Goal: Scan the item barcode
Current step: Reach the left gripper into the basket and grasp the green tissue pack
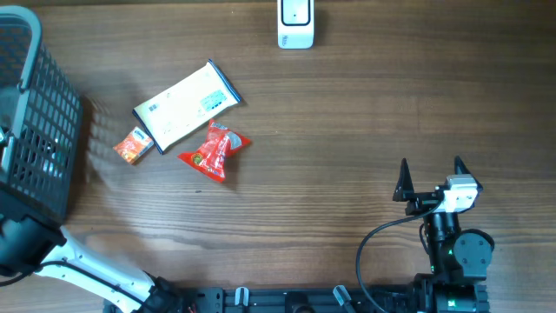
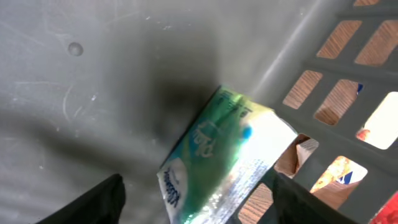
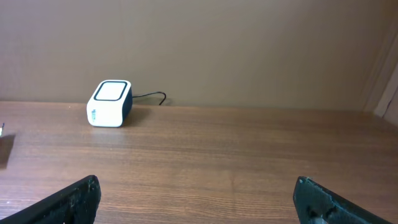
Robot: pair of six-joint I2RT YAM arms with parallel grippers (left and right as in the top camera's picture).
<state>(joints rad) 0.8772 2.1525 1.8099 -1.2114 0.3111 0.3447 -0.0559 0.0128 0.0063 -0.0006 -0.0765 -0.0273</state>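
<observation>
Overhead view of a wooden desk point(image 1: 347, 104). Counted on it: one grey mesh basket point(image 1: 39, 122) at the left edge, one white barcode scanner point(image 1: 295, 23) at the far edge, and three loose packets near the basket. These are a flat white-and-blue packet point(image 1: 187, 104), a small orange packet point(image 1: 133, 145) just beside its lower left corner, and a red packet point(image 1: 215, 151) just beside its lower edge.

Two arms. Right pincer point(image 1: 430, 178) at the near right, well apart from everything, jaws spread wide, holding nothing. Left arm point(image 1: 87, 269) reaching from the near left toward the basket, its pincer hidden from above.

Given by the left wrist view alone: the basket's inside and the item to scan, one green-and-white tissue packet point(image 2: 217, 155). Lying tilted on the grey basket floor, close to the mesh wall. Left pincer point(image 2: 196, 180) over it, fingers point(image 2: 93, 202) apart on either side of its near end. A clear gap on one side, the other finger close against the packet's edge, contact impossible to tell; not clamped. Through the mesh holes, glimpses of desk wood and the loose packets outside.

Given by the right wrist view alone: the scanner from the side, a white box with a dark-rimmed top window and a thin dark cable behind, against a plain wall. Two dark fingers at the bottom corners, far apart.
</observation>
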